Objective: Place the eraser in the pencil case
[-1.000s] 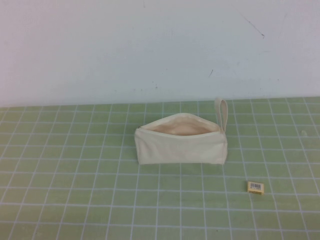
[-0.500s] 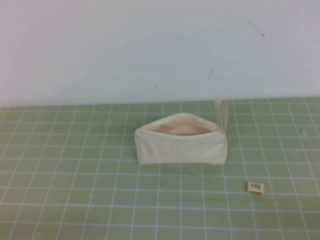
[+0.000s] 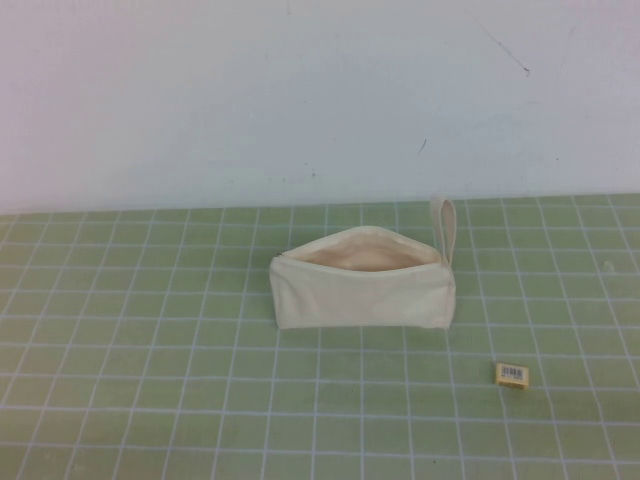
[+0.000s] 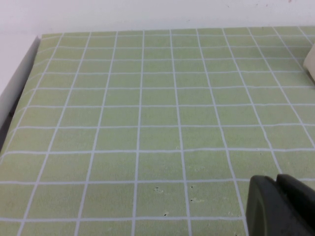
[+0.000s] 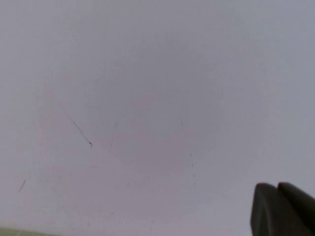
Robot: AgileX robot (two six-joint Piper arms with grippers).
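Observation:
The cream pencil case (image 3: 360,292) stands on the green grid mat in the middle of the high view, its zip mouth open upward and showing peach lining, its loop strap (image 3: 443,228) at the right end. The tiny tan-yellow eraser (image 3: 511,374) with a barcode label lies on the mat to the front right of the case, apart from it. Neither arm shows in the high view. My left gripper (image 4: 276,182) is shut and empty, low over bare mat; a corner of the case (image 4: 310,61) shows at that view's edge. My right gripper (image 5: 277,189) is shut and empty, facing the white wall.
The green grid mat (image 3: 150,380) covers the table up to a white wall (image 3: 300,100) at the back. The mat's left edge (image 4: 29,64) shows in the left wrist view.

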